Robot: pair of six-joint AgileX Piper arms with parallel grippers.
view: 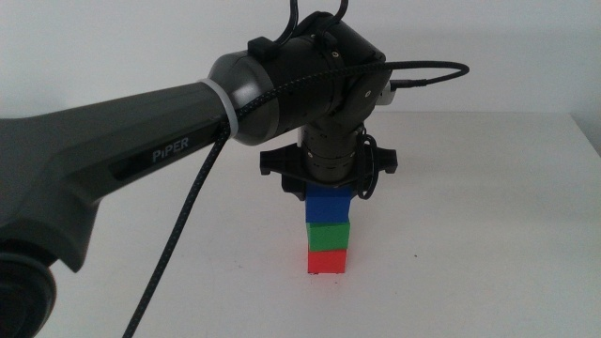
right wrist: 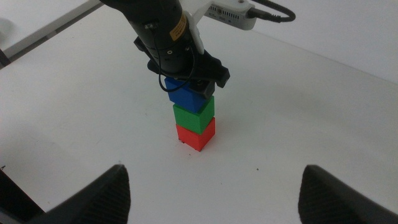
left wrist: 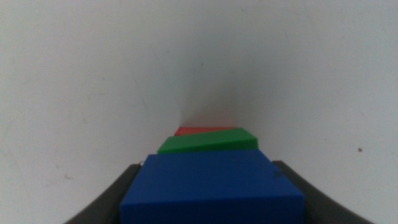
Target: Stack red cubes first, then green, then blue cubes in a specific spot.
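While the left arm reaches in from the left edge of the worktop, its gripper hangs straight down over the stack near the worktop's middle, jaws clamped on either side of the blue cube. That cube sits on the green cube, which rests on the red cube, the red one flat on the white surface. From the left wrist view the blue cube fills the gap between the jaws, with the green and red ones slightly turned beneath it. Further right, the right gripper waits well apart from the stack, its jaws spread wide and holding nothing.
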